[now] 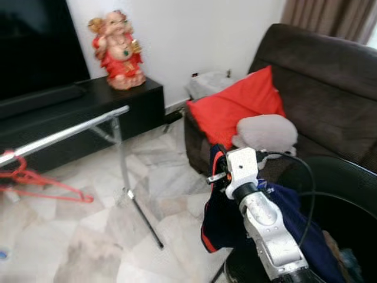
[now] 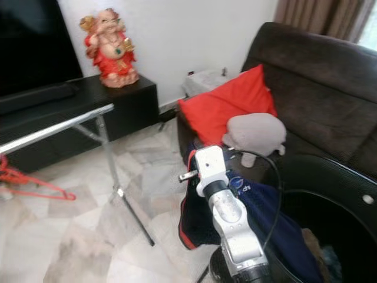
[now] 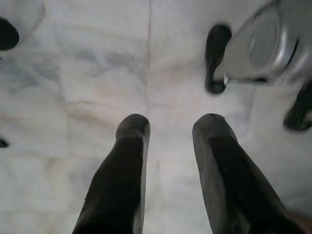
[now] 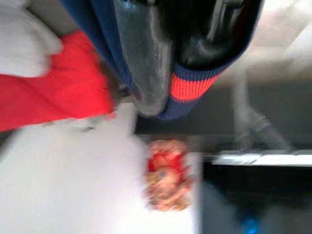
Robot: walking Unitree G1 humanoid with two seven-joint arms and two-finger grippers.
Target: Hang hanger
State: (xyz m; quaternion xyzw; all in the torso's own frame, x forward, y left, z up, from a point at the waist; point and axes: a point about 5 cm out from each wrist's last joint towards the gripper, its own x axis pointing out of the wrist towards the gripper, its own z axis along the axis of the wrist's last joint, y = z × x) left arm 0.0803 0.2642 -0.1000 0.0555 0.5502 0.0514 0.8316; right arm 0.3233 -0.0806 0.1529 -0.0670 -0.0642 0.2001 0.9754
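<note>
A red hanger point(image 1: 35, 180) hangs from the left end of a silver clothes rail point(image 1: 70, 132). My right gripper point(image 1: 218, 160) is raised in front of the sofa, well to the right of the rail. It is shut on a navy garment point(image 1: 227, 227) with red trim. The cloth drapes over its fingers point(image 4: 146, 58) and hangs down beside the arm. In the left wrist view my left gripper point(image 3: 168, 129) hangs open over the marble floor with nothing between its fingers.
The rail's slanted leg point(image 1: 141, 215) stands on the marble floor to the right of the hanger. A dark sofa point(image 1: 330, 88) holds a red cushion point(image 1: 235, 109) and a grey plush point(image 1: 265, 132). A black basket point(image 1: 341, 177) sits at lower right. A statue point(image 1: 121, 50) stands on the black cabinet point(image 1: 88, 109).
</note>
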